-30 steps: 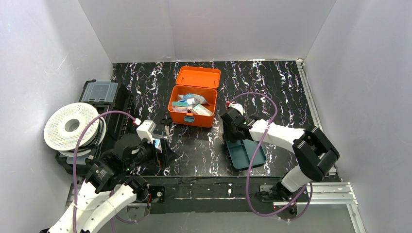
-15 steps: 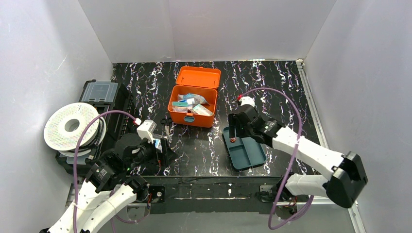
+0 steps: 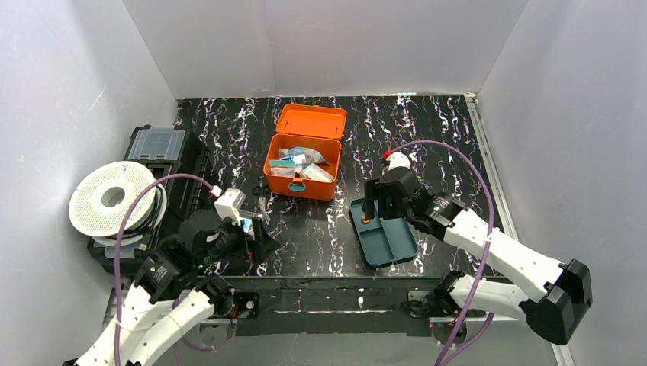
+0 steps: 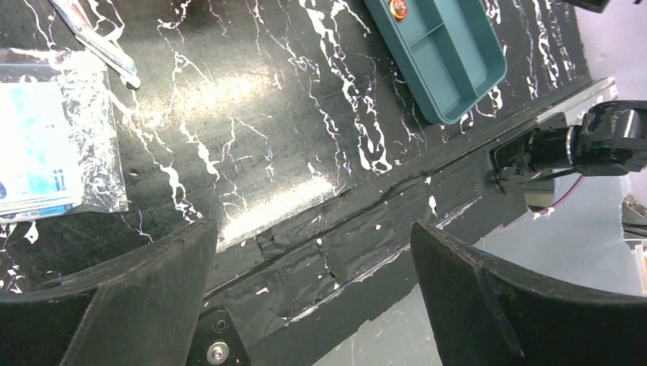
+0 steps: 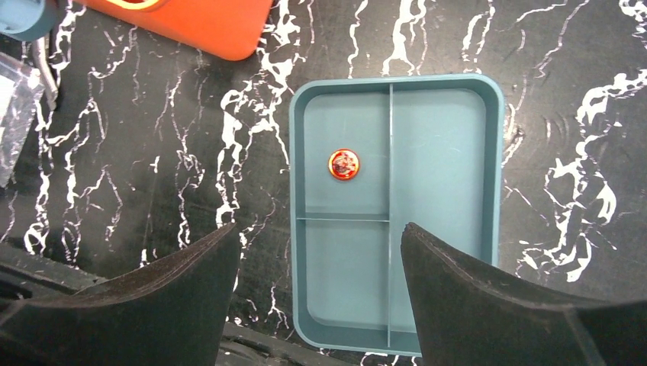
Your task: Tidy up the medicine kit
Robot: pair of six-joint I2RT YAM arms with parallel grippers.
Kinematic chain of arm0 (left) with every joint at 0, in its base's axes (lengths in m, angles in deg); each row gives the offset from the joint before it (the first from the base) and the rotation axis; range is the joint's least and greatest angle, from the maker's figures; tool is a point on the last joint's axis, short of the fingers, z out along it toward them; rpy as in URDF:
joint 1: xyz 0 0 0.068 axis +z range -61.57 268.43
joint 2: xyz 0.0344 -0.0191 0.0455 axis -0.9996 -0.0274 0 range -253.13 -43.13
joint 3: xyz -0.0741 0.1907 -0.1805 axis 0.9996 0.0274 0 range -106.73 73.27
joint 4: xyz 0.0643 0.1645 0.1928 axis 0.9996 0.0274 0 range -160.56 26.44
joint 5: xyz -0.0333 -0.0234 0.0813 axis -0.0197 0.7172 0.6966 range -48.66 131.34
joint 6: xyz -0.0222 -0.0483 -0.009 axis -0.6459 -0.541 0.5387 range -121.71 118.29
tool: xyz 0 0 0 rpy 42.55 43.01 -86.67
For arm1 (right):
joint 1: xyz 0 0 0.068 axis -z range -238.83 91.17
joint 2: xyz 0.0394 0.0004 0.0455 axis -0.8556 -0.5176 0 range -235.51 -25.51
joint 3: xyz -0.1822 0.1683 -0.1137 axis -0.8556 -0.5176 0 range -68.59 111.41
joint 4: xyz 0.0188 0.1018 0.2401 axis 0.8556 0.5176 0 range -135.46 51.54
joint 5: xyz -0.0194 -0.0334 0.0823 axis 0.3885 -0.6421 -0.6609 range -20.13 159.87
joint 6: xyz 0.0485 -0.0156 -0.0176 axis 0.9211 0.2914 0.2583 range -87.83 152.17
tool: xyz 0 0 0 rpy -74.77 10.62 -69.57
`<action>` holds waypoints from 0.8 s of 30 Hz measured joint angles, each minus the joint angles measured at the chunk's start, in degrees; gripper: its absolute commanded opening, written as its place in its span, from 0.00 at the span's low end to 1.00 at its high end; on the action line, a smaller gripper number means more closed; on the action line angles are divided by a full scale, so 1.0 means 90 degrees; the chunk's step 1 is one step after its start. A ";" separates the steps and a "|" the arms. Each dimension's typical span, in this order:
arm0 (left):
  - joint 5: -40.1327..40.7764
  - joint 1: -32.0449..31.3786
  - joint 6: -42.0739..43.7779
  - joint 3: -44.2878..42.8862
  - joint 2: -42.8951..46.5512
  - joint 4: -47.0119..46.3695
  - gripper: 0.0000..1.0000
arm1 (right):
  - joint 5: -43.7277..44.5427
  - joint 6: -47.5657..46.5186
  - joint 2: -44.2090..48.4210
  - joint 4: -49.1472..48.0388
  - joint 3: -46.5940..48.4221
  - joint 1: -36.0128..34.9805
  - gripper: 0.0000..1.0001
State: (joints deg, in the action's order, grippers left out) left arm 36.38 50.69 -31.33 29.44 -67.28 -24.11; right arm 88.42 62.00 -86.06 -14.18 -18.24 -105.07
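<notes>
Two arms reach over a black, white-veined counter [image 3: 450, 152]. Medicine kit [image 3: 322, 189] at 12 o'clock from the counter's middle, lid [image 3: 311, 120] thrown back toward the far wall, packets heaped inside.

Scissors [image 3: 262, 194] at 8 o'clock from the kit, just beside its near left corner. Clear bag [image 4: 46, 145] with a blue packet at 7 o'clock, nearer the left arm [image 3: 164, 278]. Black case with a clear lid [image 3: 156, 143] and a white spool [image 3: 114, 198] at 9 o'clock, on the counter's left edge, well apart from the kit. Dark teal divided tray [image 5: 439, 152] at 4 o'clock from the kit, near it but apart. Small red-orange disc [image 5: 344, 164] alone in the tray's small compartment nearest the kit; other compartments bare. Purple cable [image 3: 458, 152] arching over the right arm [image 3: 488, 244], above the counter at 3 o'clock. Nothing lying between tray and kit.

Right jaws: spread wide, hanging over the tray's end that faces the kit, fingers [image 5: 152, 297] to either side of the tray in the wrist view, disc in the gap beyond them, gripping nothing. Cannot tell whether the tips touch the tray.

Left jaws: spread fully wide over the near edge at 7 o'clock, fingers [image 4: 114, 305] flanking bare counter and black tape, holding nothing, bag and scissors just beyond the tips.
</notes>
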 measured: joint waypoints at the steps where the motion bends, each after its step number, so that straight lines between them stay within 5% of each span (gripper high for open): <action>1: 0.0021 0.0000 -0.0002 0.0000 -0.0071 0.0008 0.98 | -0.0059 -0.0001 -0.0002 -0.0039 0.0000 0.0000 0.84; 24: 0.2944 0.0017 -0.1134 -0.0056 -0.3873 -0.0082 0.98 | -0.1026 -0.0284 -0.0371 -0.0902 -0.0112 -0.0062 0.84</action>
State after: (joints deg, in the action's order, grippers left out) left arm 62.88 50.85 -41.53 28.93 -102.14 -24.85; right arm 79.19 59.44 -89.40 -22.30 -19.25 -105.63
